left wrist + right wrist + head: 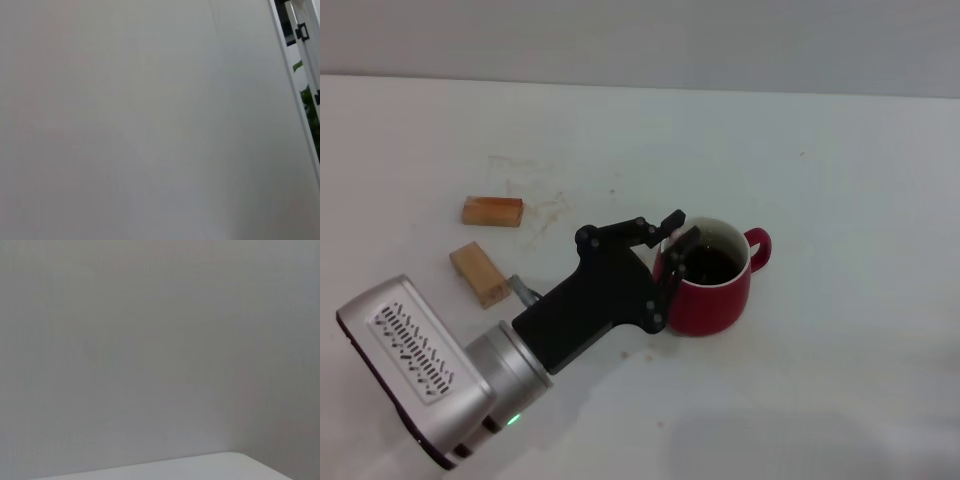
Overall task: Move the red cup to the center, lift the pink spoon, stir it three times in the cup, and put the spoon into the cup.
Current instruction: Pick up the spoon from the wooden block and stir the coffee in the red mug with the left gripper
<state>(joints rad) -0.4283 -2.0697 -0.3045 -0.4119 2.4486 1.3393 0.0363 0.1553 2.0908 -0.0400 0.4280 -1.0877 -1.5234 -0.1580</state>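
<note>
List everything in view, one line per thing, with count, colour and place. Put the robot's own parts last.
red cup: one, glossy dark red with a white inside, dark liquid in it, standing near the middle of the table, loop handle on the side away from the left arm.
pink spoon: one, only a small pale pink bit shows at the cup's rim, between the end effector's fingertips.
wooden blocks: two, tan, on the table's left side, one behind the other.
table: one, white.
left end effector: one, black, on a silver wrist, reaching to the cup's rim from the left.
right end effector: not in view.
</note>
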